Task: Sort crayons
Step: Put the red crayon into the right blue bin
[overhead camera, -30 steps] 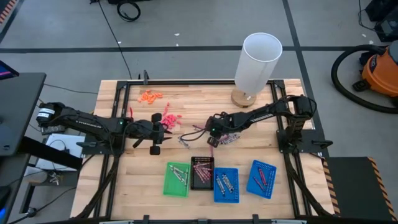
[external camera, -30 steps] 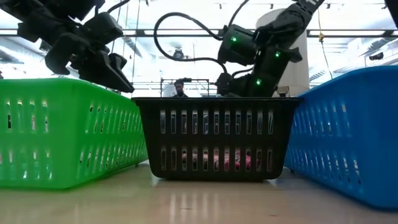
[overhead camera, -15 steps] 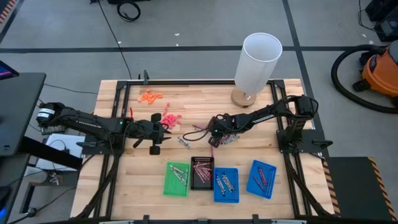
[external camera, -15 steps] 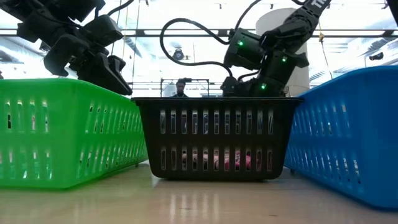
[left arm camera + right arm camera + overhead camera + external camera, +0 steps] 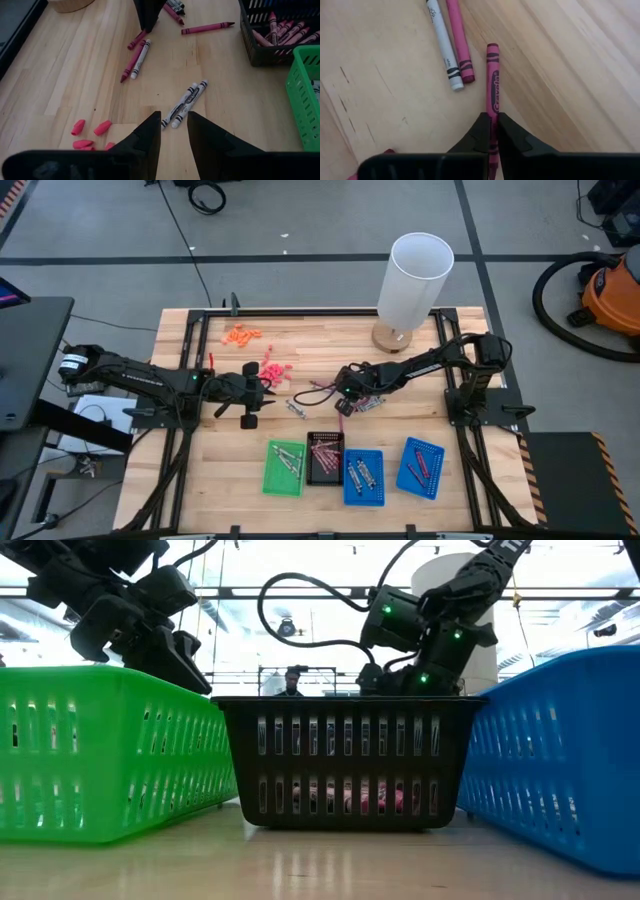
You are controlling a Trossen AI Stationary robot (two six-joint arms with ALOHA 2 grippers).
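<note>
My right wrist view alone shows the right claw [image 5: 491, 131] clenched on a pinkish-red crayon [image 5: 492, 100] lying on the tabletop [image 5: 580, 60]; my left claw [image 5: 173, 127] hovers released.

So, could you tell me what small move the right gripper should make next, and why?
Probably lift straight up: the right gripper has shut on a pinkish-red crayon lying on the table, while a white crayon and another pink one lie close beside it.

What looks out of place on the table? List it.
Loose crayons lie scattered on the wood outside the trays, some crossed at angles. Pink eraser-like bits are strewn nearby. The right hand is shut on one pinkish-red crayon.
</note>
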